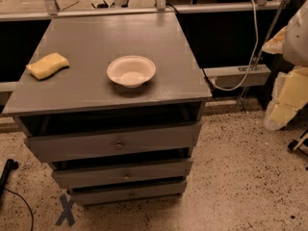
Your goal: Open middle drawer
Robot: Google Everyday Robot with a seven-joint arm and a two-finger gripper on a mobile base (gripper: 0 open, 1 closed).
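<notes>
The grey cabinet [96,88] stands in the middle of the camera view with three drawers stacked in its front. The middle drawer [86,176] is the grey front panel between the other two, with a small round brass knob [126,175] at its centre. A dark gap shows along the top of its front. Above it is the top drawer [72,148], which sticks out a little towards me. Below it is the bottom drawer [154,189]. The gripper is in view at the right.
A white bowl [131,71] and a yellow sponge [47,65] rest on the cabinet top. Yellow foam pieces [286,97] and the white blurred gripper [297,35] stand at the right. A blue tape cross [66,210] marks the speckled floor. A black cable [6,173] lies at the left.
</notes>
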